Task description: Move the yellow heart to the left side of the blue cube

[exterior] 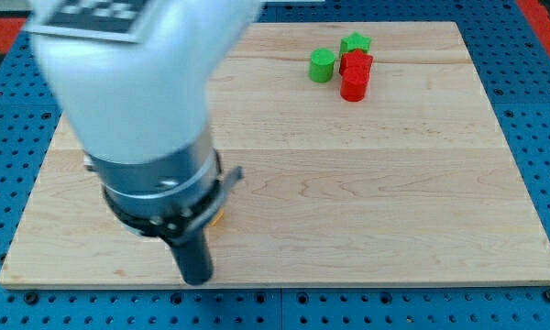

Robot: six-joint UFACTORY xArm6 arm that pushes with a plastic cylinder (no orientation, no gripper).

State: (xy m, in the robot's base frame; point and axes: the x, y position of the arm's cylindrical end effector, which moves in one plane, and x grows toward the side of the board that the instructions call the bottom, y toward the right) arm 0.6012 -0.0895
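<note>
My arm fills the view's left and hides much of the board there. My tip (197,278) rests near the board's bottom edge at lower left. A small sliver of yellow (216,218) shows just right of the rod, above the tip; its shape cannot be made out. No blue cube is visible; it may be hidden behind the arm.
Near the view's top right stand a green cylinder (323,65), a green star-like block (355,43), a red block (357,63) and a red cylinder (353,87), packed close together. The wooden board (394,202) lies on a blue perforated table.
</note>
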